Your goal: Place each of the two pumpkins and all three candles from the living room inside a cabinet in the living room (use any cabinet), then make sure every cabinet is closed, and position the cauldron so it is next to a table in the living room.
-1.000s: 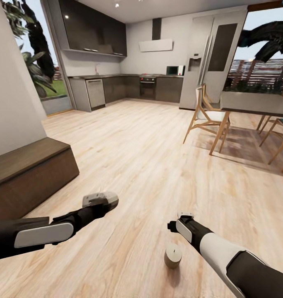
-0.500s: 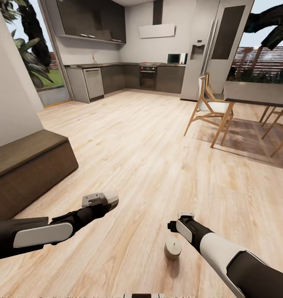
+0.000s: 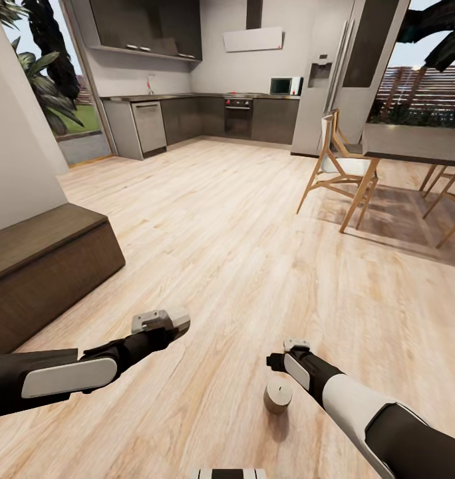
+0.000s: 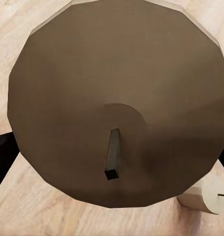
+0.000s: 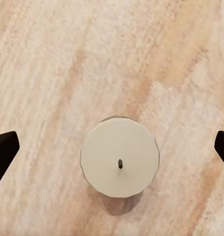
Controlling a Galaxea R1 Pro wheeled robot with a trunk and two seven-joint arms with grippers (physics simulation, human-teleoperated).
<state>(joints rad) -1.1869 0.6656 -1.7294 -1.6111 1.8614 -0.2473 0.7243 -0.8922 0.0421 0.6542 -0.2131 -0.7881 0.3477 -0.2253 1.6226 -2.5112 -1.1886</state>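
Two candles show from where I stand. The held candle [image 4: 117, 98] is clamped in the left hand [image 3: 162, 322], and up close it has a flat brownish-tan top with many short straight edges and a stubby dark wick. The floor candle [image 3: 278, 396] stands upright on the wooden floor [image 3: 221, 253], well to the right of the cabinet [image 3: 48, 266] and nearer the robot than it; it is a short pale beige cylinder with a tiny dark wick.

The right hand [image 5: 112, 147] hangs over the floor candle, spread wide, its dark fingertips [image 5: 4, 152] well clear of the wax on both sides and holding nothing.

The cabinet is long, low and dark brown, with its front flat and shut. Right of its near corner, bare boards run wide and open as far as the chair [image 3: 337, 169] and table [image 3: 414, 143]. Beyond the cabinet lie the grey kitchen units [image 3: 207, 120]. I can read no labels or lettering anywhere
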